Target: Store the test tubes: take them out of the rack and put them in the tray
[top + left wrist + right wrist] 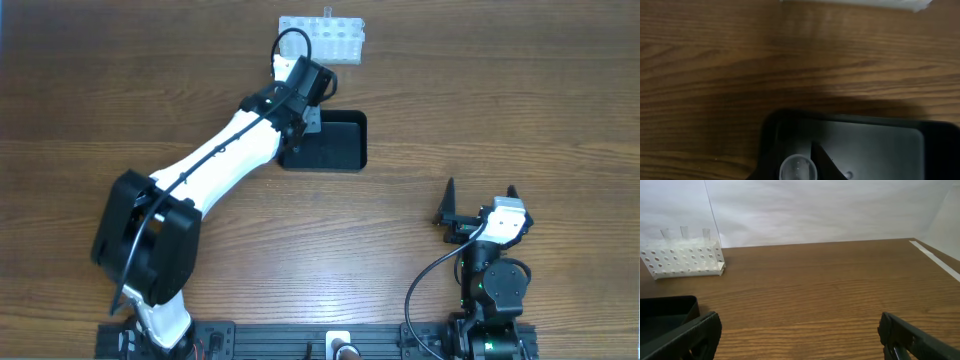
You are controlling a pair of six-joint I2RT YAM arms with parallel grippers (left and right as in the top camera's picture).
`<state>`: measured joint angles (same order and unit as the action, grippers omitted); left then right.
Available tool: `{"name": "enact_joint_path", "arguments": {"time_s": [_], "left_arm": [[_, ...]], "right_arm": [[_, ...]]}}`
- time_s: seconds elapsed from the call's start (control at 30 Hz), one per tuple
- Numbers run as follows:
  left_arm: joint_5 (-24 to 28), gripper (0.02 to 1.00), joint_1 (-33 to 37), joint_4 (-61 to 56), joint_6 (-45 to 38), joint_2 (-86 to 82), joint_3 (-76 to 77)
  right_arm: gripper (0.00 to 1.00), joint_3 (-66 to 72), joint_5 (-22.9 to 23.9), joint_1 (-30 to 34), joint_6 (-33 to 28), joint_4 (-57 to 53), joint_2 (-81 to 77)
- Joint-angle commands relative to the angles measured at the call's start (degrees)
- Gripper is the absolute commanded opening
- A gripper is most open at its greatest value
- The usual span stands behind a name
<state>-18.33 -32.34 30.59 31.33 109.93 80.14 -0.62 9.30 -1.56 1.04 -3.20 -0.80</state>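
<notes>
Left arm: stretched out long from its base at near left, diagonally toward far centre, wrist pitched down. left gripper (303,125) hangs over the left end of the tray (342,160). Its fingers are pinched on a test tube (798,169). In the left wrist view the tube's open mouth faces the camera, so it's held roughly end-on, over the tray floor just inside the rim.

Right arm: folded up tight over its own base at near right. right gripper (480,200) points toward the far side with its fingers spread wide and nothing between them.

rack (322,40) sits at the far side of the table (520,90), centre, apart from the tray and just beyond it. Three tubes (684,231) stand upright in the rack (the right wrist view shows them).
</notes>
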Motion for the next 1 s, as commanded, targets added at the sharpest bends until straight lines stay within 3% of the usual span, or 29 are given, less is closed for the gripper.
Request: {"name": "enact_joint_path", "arguments": {"time_s": [0.03, 1.0], "left_arm": [[-1.7, 0.093, 0.2, -0.3, -1.1, 2.5, 0.0], [-1.7, 0.126, 0.7, -3.0, -1.1, 8.3, 0.0]], "right_arm": [[0.993, 0.3, -0.3, 0.4, -0.3, -0.2, 0.5], [0.993, 0.3, -0.3, 0.4, -0.3, -0.2, 0.5]]}}
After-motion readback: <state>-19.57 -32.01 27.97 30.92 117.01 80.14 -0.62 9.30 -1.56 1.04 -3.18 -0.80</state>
